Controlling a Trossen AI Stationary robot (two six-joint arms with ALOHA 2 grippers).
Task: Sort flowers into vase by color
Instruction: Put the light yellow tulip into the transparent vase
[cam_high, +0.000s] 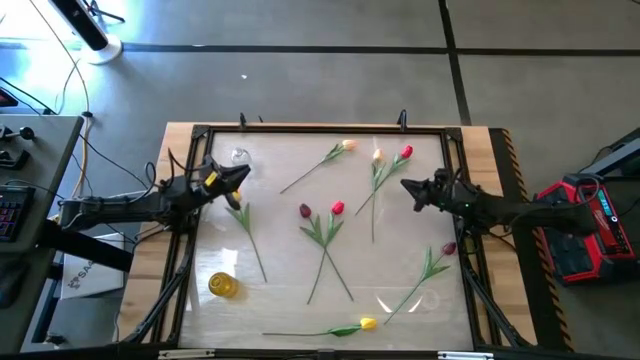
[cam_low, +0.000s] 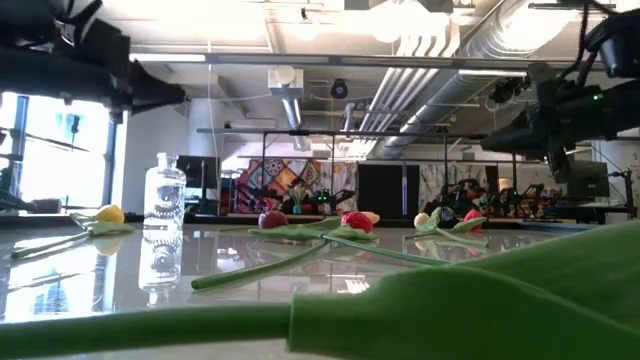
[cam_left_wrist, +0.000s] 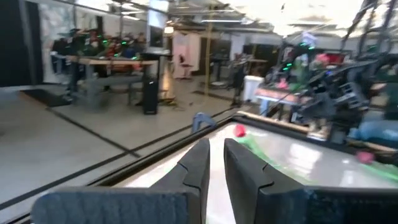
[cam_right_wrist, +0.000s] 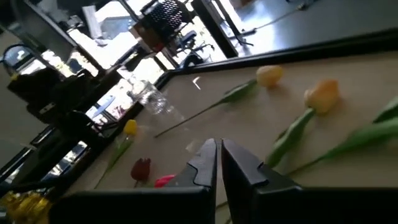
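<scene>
1. Starting at the left of the high view, the left gripper (cam_high: 243, 176) is seen held above the worktop (cam_high: 280, 300) near its upper left corner; in the left wrist view its fingers (cam_left_wrist: 198, 167) are nearly pressed together, with only a thin slit between them and nothing pinched.
2. Just beside that gripper, toward the top edge, a clear glass vase (cam_high: 240, 157) is found, with no flower in it; a yellow-headed tulip (cam_high: 240, 215) lies just below the gripper.
3. Lower left, a second vase with a yellow cast (cam_high: 223, 285) is seen, likewise without flowers as far as can be told.
4. Across the centre, the flowers are scattered flat: a dark maroon tulip (cam_high: 305, 211) and a red tulip (cam_high: 338, 208) with crossed stems, a peach tulip (cam_high: 348, 146) near the top, and a yellow tulip (cam_high: 367, 323) along the bottom edge.
5. Right of centre, a pale tulip (cam_high: 377, 156) and a red-headed tulip (cam_high: 405, 153) lie together, and a maroon tulip (cam_high: 449, 248) lies lower right.
6. At the right, the right gripper (cam_high: 408, 187) hovers over the worktop's edge, fingers (cam_right_wrist: 208, 163) almost closed and empty.
7. Sorting is judged not yet begun: every flower remains to be picked and placed.
</scene>
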